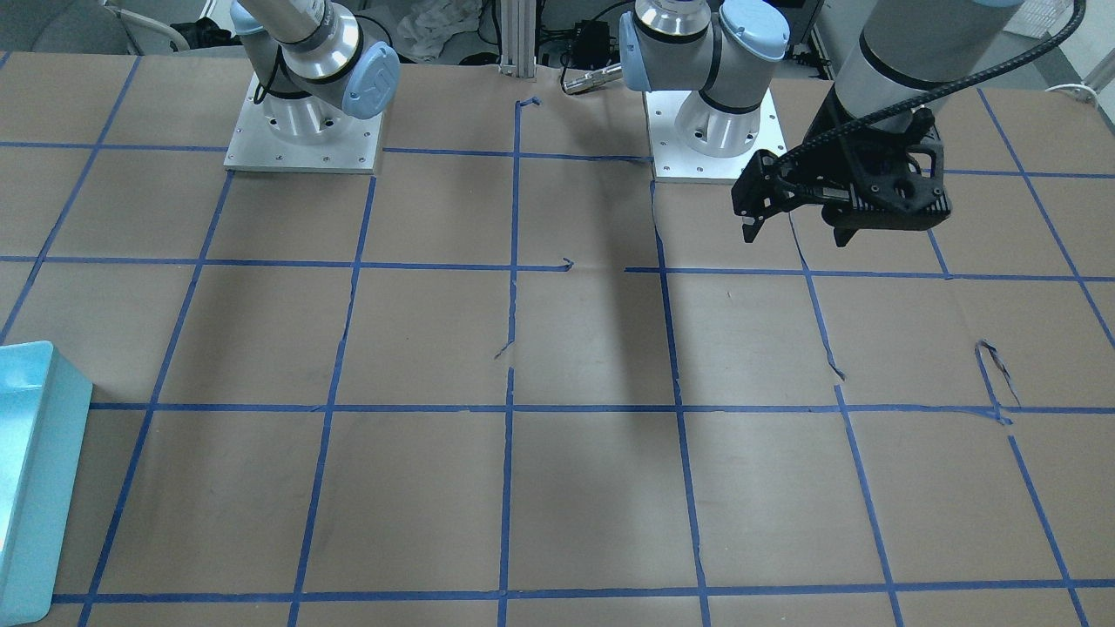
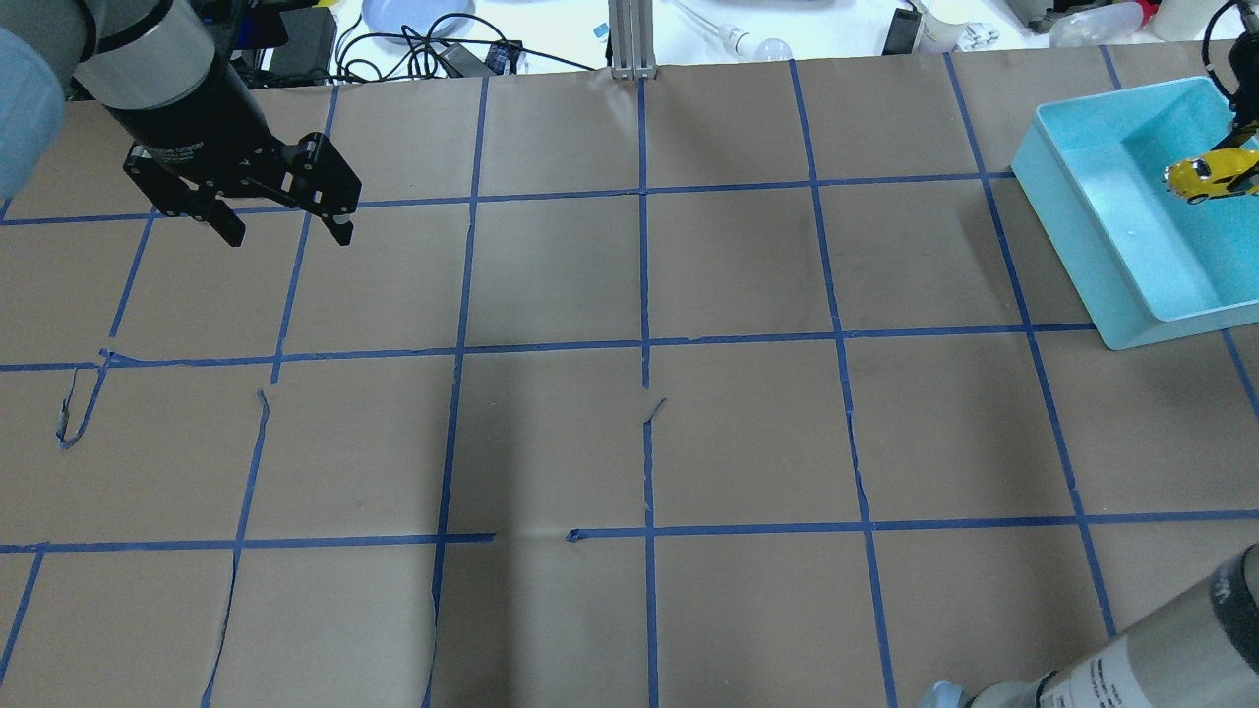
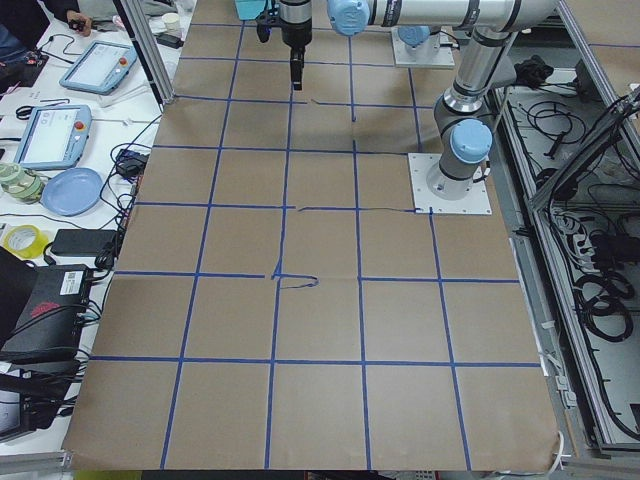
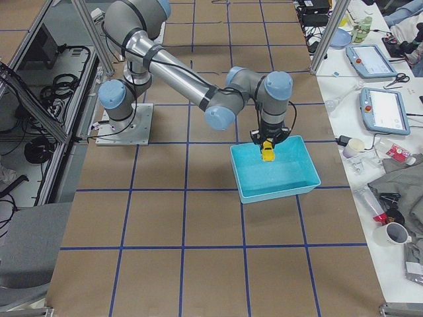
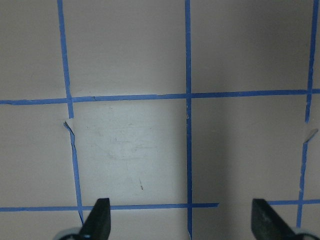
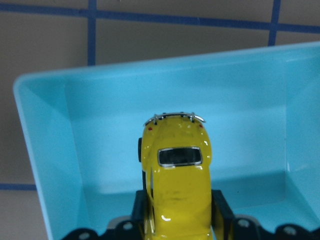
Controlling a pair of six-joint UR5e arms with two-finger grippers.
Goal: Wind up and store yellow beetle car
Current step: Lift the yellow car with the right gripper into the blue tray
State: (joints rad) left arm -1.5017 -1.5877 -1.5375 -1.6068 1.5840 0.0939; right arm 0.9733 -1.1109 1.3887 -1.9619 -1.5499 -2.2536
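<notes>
The yellow beetle car [image 6: 176,170] sits between the two black fingers of my right gripper [image 6: 180,215], which is shut on it. The car hangs over the inside of the light-blue bin [image 6: 100,100]. In the overhead view the car [image 2: 1208,175] shows at the right edge over the bin [image 2: 1077,236]. The right side view shows the gripper [image 4: 267,140] pointing down with the car [image 4: 268,152] above the bin [image 4: 291,188]. My left gripper [image 2: 288,236] is open and empty above bare paper at the far left; it also shows in the front view [image 1: 795,235].
Brown paper with a blue tape grid covers the table [image 2: 639,442]. The tape is torn and curled in places [image 2: 69,423]. The bin's corner shows in the front view [image 1: 35,470]. The arm bases [image 1: 305,131] stand at the table's robot side. Cables and clutter lie beyond the far edge.
</notes>
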